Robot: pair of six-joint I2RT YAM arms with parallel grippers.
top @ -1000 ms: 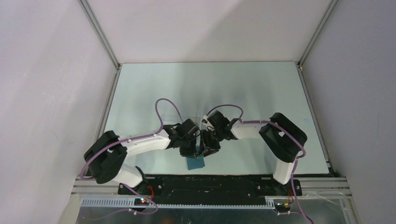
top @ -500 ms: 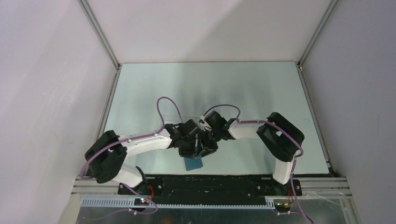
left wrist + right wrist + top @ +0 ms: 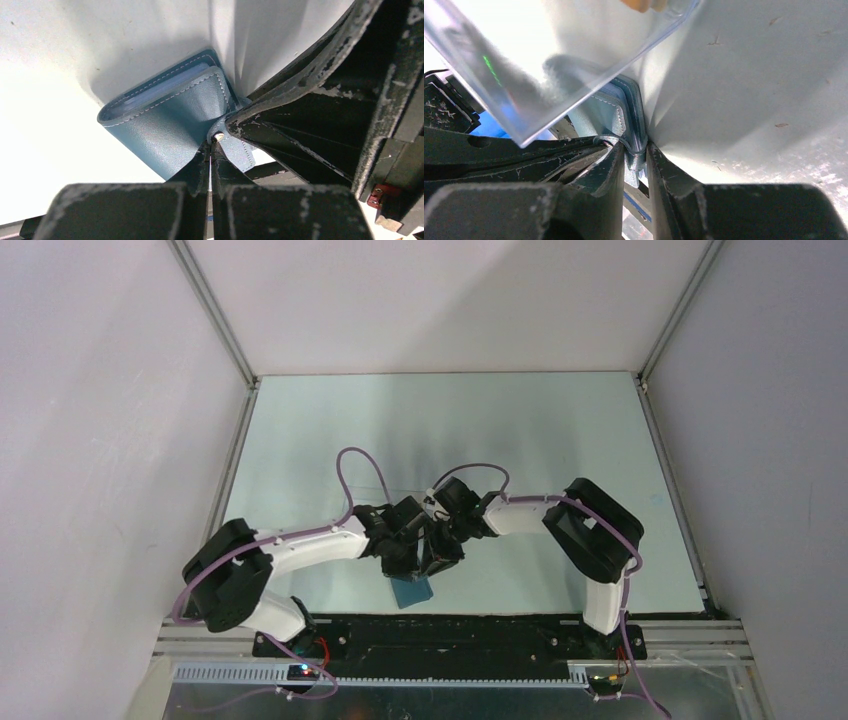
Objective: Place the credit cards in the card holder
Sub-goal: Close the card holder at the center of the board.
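— Nearest first: where is our wallet?

— The card holder (image 3: 412, 591) sits at the near edge of the bench (image 3: 520, 430), about midway along it, with both arms bent in over it. Our left gripper (image 3: 211, 147) is closed right down, and as far as we can tell the snap tab is pinched at its tips. Our right gripper (image 3: 634, 150) stands narrow, its jaws pressed to either side of one cover's stitched edge.

— How will it handle for us?

— Light and soft, we judge. It's thin stitched material that folds and sags. We'd take it by the cover edges, one cover to each gripper, and spread it gently. If we tug the tab hard, it may slip free.

— And the cards?

— Just beyond the wallet is a clear plastic box (image 3: 549, 60). A scrap of orange-tan shows at its far edge, likely one of the credit cards (image 3: 639, 5), but the rest is cut off. We expect them to be thin, stiff and awkward to lift off a smooth top.

— The room?

— The bench is pale, glossy and lightly scuffed, with plain walls (image 3: 100, 390) on three sides.
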